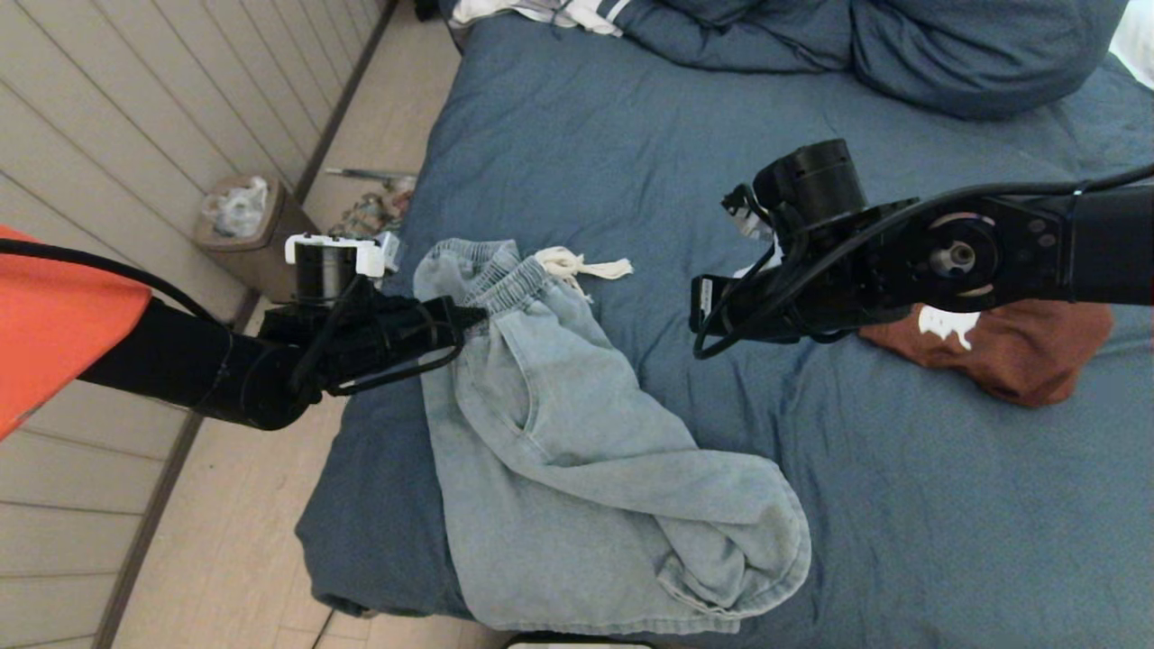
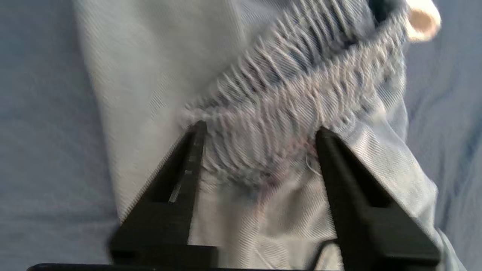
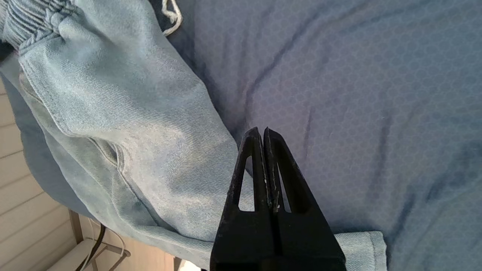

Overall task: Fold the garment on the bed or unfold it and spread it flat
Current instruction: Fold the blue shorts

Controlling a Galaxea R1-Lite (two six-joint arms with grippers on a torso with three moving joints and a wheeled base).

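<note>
A pair of light blue denim trousers (image 1: 559, 469) lies crumpled along the left side of the bed (image 1: 902, 505), its lower part folded back near the bed's front edge. The elastic waistband (image 1: 491, 270) and a white drawstring (image 1: 581, 266) are at the far end. My left gripper (image 1: 478, 317) is at the waistband. In the left wrist view the left gripper (image 2: 260, 130) is open, its fingers astride the gathered waistband (image 2: 286, 94) without pinching it. My right gripper (image 1: 705, 306) hangs above the bed to the right of the trousers. The right wrist view shows the right gripper (image 3: 262, 130) shut and empty.
A rust-brown garment (image 1: 1010, 351) with a white print lies under my right arm. Bunched blue bedding (image 1: 947, 54) fills the bed's far end. On the floor left of the bed stand a lined bin (image 1: 243, 225) and some clutter by the panelled wall.
</note>
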